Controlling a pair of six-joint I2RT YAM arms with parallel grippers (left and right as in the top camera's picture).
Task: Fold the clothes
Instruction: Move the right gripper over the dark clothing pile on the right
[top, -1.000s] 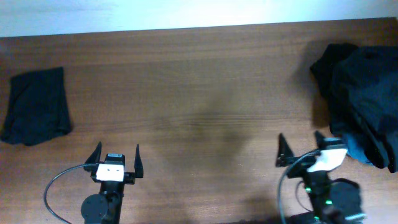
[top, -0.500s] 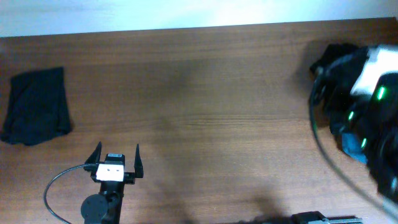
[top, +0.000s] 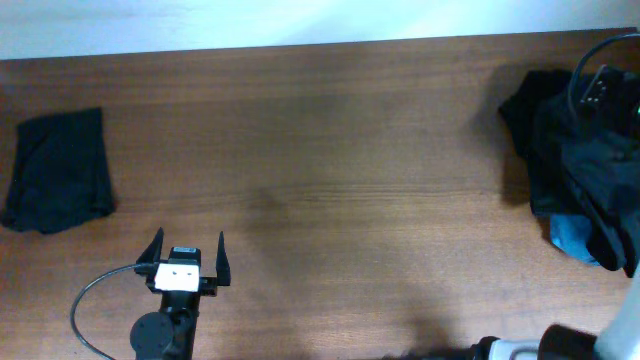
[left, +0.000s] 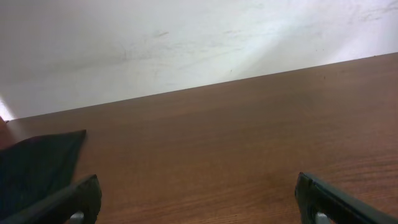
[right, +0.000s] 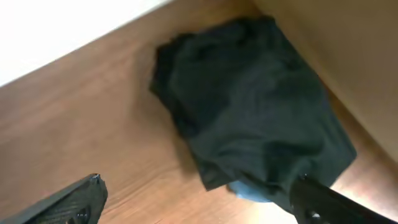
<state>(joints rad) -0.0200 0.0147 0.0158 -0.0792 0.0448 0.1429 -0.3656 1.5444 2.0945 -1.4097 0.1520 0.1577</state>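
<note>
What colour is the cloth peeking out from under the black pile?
The cloth is blue, clearest in the overhead view.

The right arm (top: 600, 92) is the only mover. 1 second ago it sits low at the near edge of the table (top: 330, 150), with the right gripper (right: 196, 182) over bare wood just left of the pile of black clothes (top: 545, 120). Half a second ago it is a blur sweeping above that pile. Now it reaches across the pile, wrist end over the far right part, dark links crossing the fabric. The wood where the gripper stood is uncovered, and the blue piece (top: 572, 238) at the pile's near edge shows more fully.
</note>
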